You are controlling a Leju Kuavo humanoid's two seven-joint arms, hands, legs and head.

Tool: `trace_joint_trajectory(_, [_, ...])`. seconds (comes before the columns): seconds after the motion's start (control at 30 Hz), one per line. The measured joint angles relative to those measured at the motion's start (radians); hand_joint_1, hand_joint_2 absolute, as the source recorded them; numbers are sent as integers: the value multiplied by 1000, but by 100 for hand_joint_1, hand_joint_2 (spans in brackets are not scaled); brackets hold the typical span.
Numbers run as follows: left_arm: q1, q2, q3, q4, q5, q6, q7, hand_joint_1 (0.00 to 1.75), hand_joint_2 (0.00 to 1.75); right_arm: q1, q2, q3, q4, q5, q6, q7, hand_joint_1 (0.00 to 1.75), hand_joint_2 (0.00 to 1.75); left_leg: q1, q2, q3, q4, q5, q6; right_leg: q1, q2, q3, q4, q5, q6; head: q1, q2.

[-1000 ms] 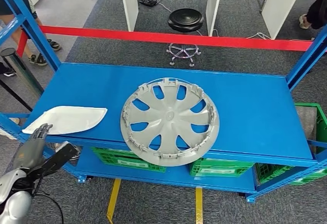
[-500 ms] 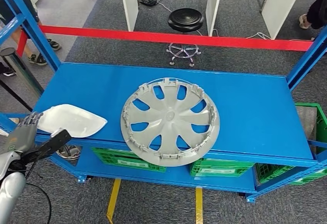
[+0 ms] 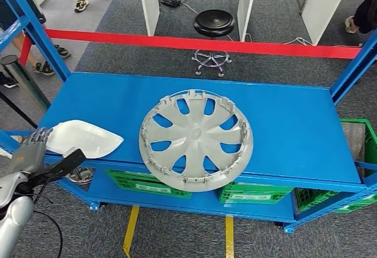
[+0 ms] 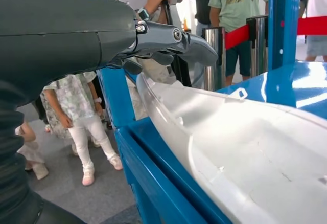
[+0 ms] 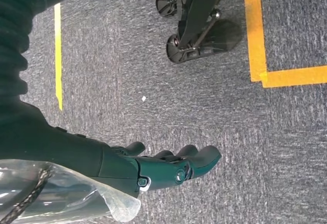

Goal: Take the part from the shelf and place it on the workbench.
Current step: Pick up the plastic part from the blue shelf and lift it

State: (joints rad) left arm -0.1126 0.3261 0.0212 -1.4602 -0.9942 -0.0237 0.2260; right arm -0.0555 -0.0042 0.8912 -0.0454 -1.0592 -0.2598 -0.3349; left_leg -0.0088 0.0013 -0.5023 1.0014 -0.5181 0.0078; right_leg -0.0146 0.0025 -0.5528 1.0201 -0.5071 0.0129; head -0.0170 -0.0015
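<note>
The white part [image 3: 84,138] lies at the left end of the blue shelf [image 3: 284,122], near its front edge, one end lifted off the surface. The left robot hand [image 3: 29,152] is at that raised end. In the left wrist view its fingers [image 4: 192,47] reach over the part's rim [image 4: 154,93], but I cannot tell whether they are truly closed on it or only resting against it. The right robot hand [image 5: 169,168] hangs over the carpet with fingers extended and apart, holding nothing.

The main risk is a weak hold. The part looks thin, smooth and long, and it is taken at one extreme end, so its free length could swing down, twist out of the fingers or drag along the shelf's front edge as it comes away. A fall there would drop it to the floor. The grey wheel cover [image 3: 195,139] lies just beside the part's far tip, overhanging the front edge a little; a sideways sweep of the part could nudge it. The shelf's blue upright [image 3: 37,37] at the left corner stands near the arm's path, and people stand beyond the red barrier [image 3: 200,45].
</note>
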Motion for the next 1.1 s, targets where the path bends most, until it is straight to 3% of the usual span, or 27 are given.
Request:
trace_joint_trajectory(0.57, [-59,-16,-28,115,-63,10,-31,0,175,-2,0,40,0,-12,7,0,0,175,0,0,0,0,0,0,0,0,0,0,0,0,0,0])
trace_joint_trajectory(0.6, [-63,-18,-29,120,-65,11,-33,27,175,-2,0,42,0,-13,7,0,0,175,0,0,0,0,0,0,0,0,0,0,0,0,0,0])
trace_joint_trajectory(0.7, [-72,-27,-37,132,-69,14,-37,158,175,-2,0,49,0,-16,7,0,0,175,0,0,0,0,0,0,0,0,0,0,0,0,0,0])
trace_joint_trajectory(0.73, [-73,-29,-39,135,-70,15,-38,175,175,-2,0,51,0,-16,6,0,0,175,0,0,0,0,0,0,0,0,0,0,0,0,0,0])
trace_joint_trajectory(1.1, [-77,-48,-53,143,-83,45,-52,175,175,-5,0,69,0,-39,7,-2,0,175,0,1,-1,0,0,0,0,0,0,0,0,0,0,0])
